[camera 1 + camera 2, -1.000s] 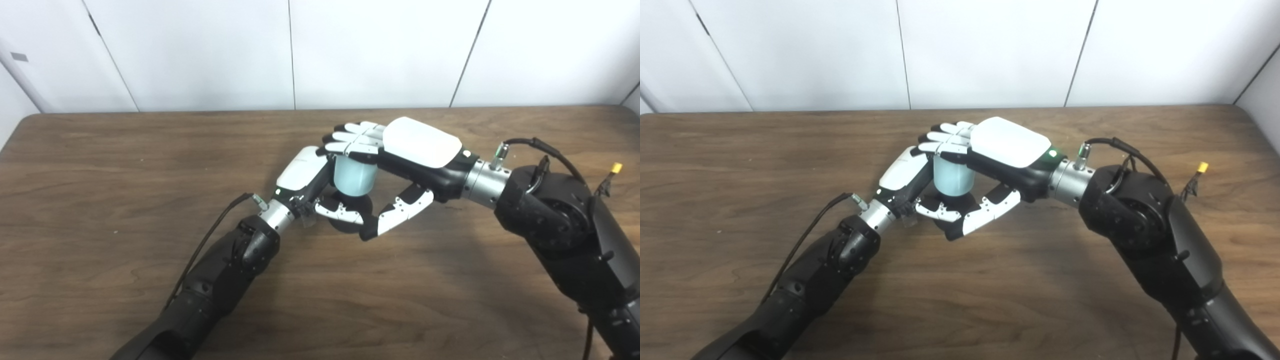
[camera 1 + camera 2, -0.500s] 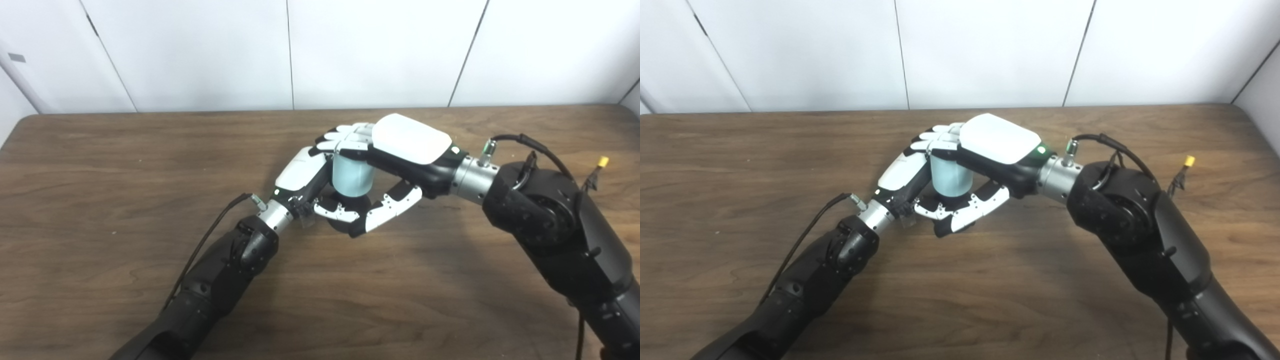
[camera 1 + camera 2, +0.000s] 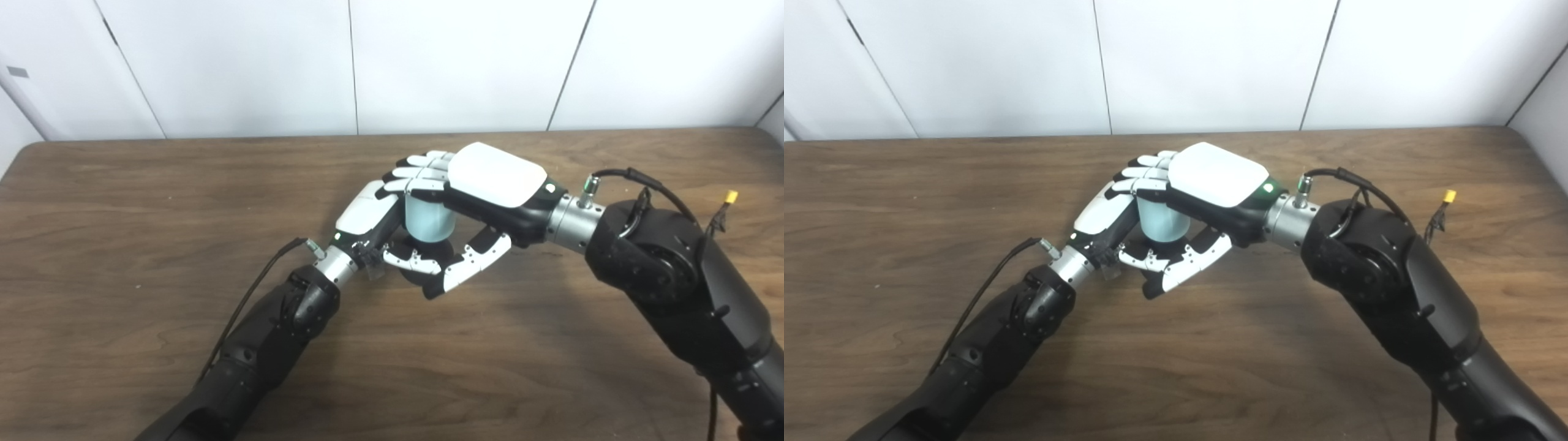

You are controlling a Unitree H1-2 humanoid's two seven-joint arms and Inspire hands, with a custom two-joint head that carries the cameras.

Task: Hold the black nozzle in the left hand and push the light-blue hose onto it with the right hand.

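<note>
**Left hand closed around nozzle, right hand loosely around hose at mid-table**

The hose [image 3: 427, 219], a short light-blue cylinder, stands upright near the middle of the table [image 3: 122, 202]. The right hand [image 3: 484, 190] lies over the top of the hose, fingers [image 3: 416, 177] curled down past its far rim and thumb [image 3: 468, 266] reaching under on the near side, but it is not closed on the hose. Directly below the hose sits the nozzle [image 3: 422, 277], a dark shape mostly hidden. The left hand [image 3: 373, 214] comes in from the hose's left, its thumb lying across the nozzle's front, gripping it.

The left eye view shows a rounded dark edge of the nozzle beneath the hose; the right eye view hides nearly all of it behind the thumb and fingers. Whether hose and nozzle are seated together cannot be told from either view.
</note>
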